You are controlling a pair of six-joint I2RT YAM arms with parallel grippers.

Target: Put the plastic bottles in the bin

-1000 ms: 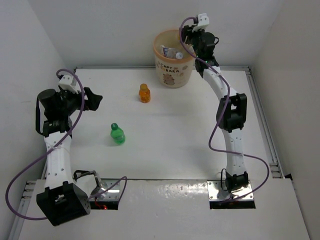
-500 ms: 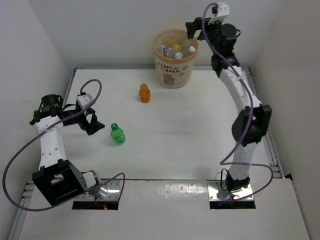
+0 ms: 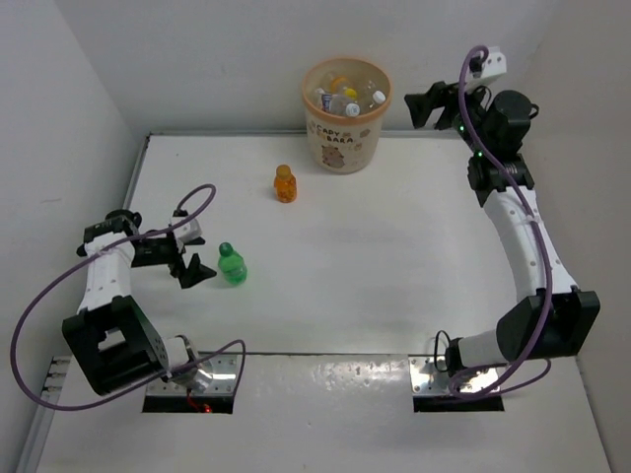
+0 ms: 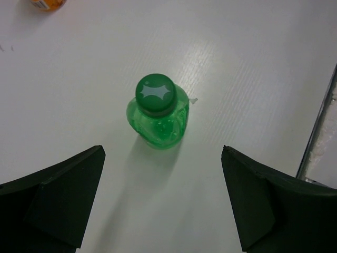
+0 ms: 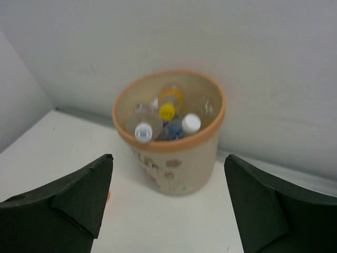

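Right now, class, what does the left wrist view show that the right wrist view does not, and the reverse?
Only the left wrist view: the green bottle standing upright on the table, just ahead of the open left gripper. Only the right wrist view: the bin, holding several bottles, one with a yellow cap, beyond the open right gripper. Both: the white table and dark fingers spread apart, gripping nothing.
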